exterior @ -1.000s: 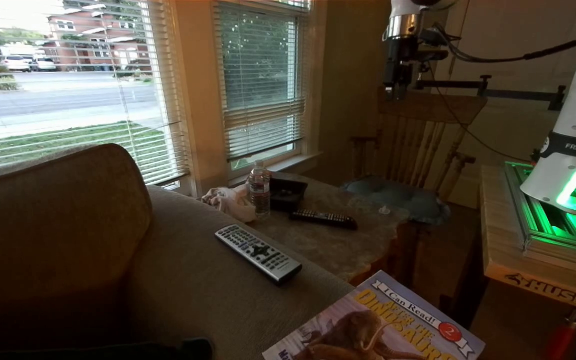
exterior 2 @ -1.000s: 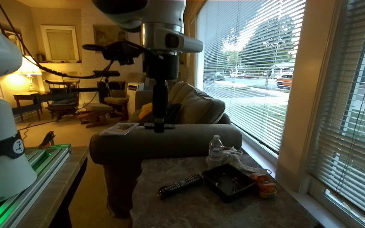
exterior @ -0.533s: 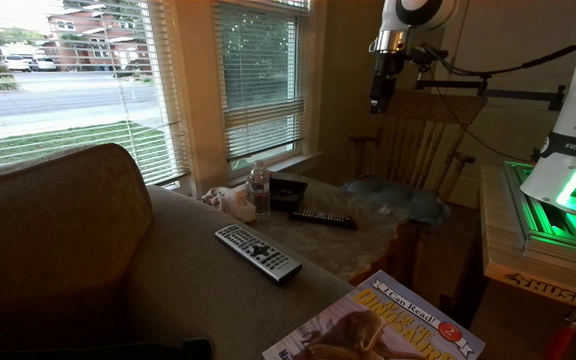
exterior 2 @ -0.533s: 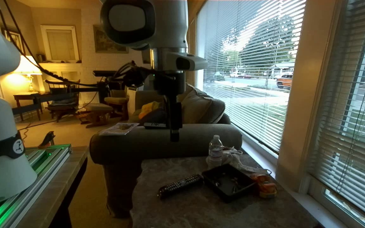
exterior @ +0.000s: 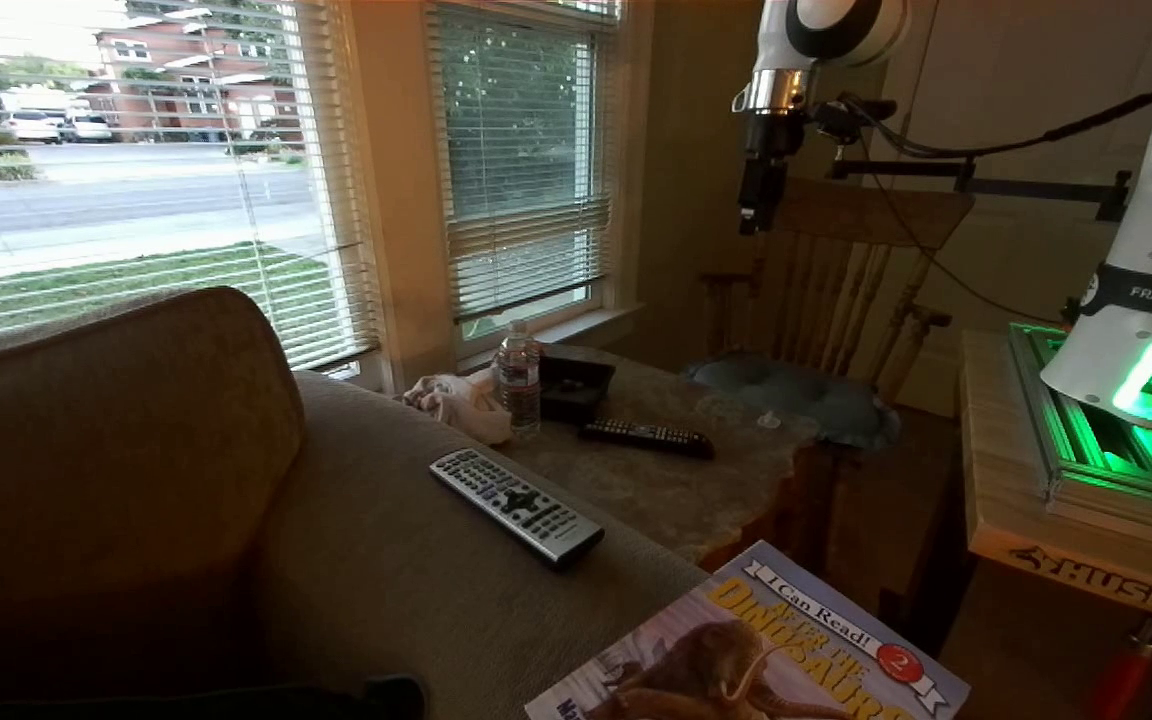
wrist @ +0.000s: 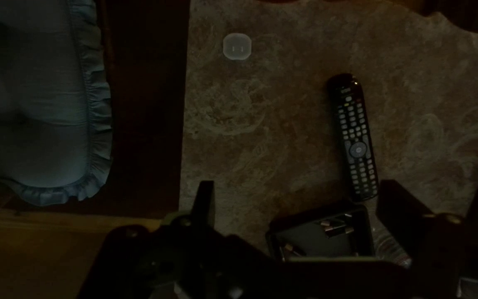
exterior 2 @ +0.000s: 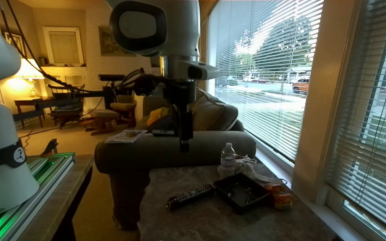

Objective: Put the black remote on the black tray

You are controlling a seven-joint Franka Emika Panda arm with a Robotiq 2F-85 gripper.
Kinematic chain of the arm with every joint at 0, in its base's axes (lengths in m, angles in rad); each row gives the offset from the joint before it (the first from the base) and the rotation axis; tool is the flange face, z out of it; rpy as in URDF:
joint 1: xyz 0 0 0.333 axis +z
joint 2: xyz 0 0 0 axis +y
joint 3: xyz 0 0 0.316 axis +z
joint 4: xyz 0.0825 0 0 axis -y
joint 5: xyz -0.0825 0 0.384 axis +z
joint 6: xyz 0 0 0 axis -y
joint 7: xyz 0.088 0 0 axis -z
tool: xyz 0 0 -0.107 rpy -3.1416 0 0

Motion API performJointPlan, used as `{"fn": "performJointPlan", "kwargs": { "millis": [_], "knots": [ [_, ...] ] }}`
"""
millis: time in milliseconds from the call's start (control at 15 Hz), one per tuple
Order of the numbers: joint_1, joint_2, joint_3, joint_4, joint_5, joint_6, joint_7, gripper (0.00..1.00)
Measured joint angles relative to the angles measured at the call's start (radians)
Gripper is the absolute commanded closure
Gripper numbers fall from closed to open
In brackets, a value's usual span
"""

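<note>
The black remote (exterior: pixel 648 437), with rows of pale buttons, lies face up on the stone-patterned side table in both exterior views (exterior 2: pixel 190 196). The black tray (exterior 2: pixel 226 201) is a low-walled square box beside the remote's end; it holds several small batteries. My gripper (exterior 2: pixel 184 149) hangs empty in the air above the table, pointing down, also in an exterior view (exterior: pixel 751 225). In the wrist view the gripper (wrist: pixel 297 182) is open. There the remote (wrist: pixel 355 137) lies ahead of the right fingertip, and the tray (wrist: pixel 365 224) shows between the fingers, its lower part hidden by the gripper body.
A water bottle (exterior 2: pixel 227 160) and a white bag (exterior: pixel 466 405) stand by the tray. An orange package (exterior 2: pixel 281 197) is at its far side. A silver remote (exterior: pixel 516 505) and a book (exterior: pixel 756 650) lie on the sofa arm. A cushioned chair (wrist: pixel 40 104) borders the table.
My gripper has moved down and sideways, to the left in an exterior view and to the right in an exterior view from another place, and its wrist has turned. Remote and tray have not moved.
</note>
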State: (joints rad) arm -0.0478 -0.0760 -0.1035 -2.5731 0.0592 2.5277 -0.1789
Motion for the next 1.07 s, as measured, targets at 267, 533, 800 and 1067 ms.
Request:
{"fn": "performJointPlan", "kwargs": {
  "millis": [267, 533, 800, 1067],
  "knots": [
    [0.011, 0.076, 0.010, 0.015, 0.076, 0.030, -0.105, 0.00],
    [0.017, 0.273, 0.081, 0.104, 0.120, 0.105, -0.212, 0.00],
    [0.029, 0.477, 0.122, 0.220, -0.005, 0.217, -0.207, 0.00],
    [0.032, 0.628, 0.138, 0.334, -0.053, 0.270, -0.194, 0.00]
  ]
}}
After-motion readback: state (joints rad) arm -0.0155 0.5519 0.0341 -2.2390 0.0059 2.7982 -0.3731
